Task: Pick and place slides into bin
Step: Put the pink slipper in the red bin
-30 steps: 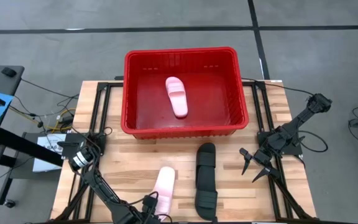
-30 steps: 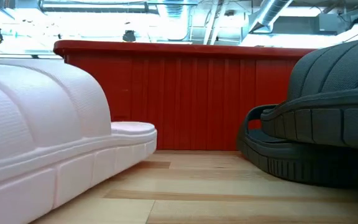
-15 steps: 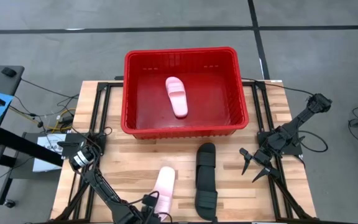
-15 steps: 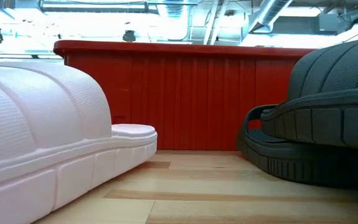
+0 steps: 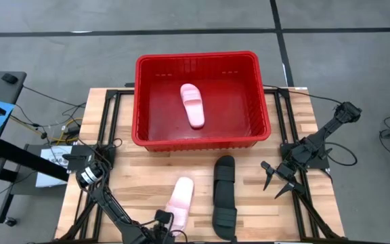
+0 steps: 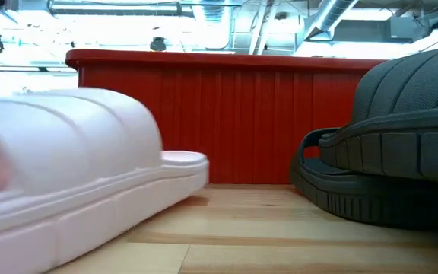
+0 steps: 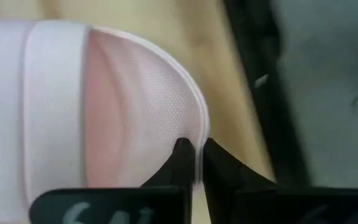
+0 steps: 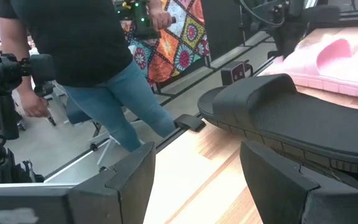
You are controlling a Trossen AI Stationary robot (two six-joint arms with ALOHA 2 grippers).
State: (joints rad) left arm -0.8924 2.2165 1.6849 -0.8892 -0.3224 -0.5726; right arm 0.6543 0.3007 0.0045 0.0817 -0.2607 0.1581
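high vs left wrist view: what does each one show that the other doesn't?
High view only: the large red slotted plastic bin with one pale pink slide sandal inside, the two black slide sandals on the wooden table, and the right gripper open beside them.

Left wrist view only: the left gripper pinched shut on the rim of the second pale pink slide sandal.

Both: that second pink sandal near the table's front edge, and the bare wood next to it.
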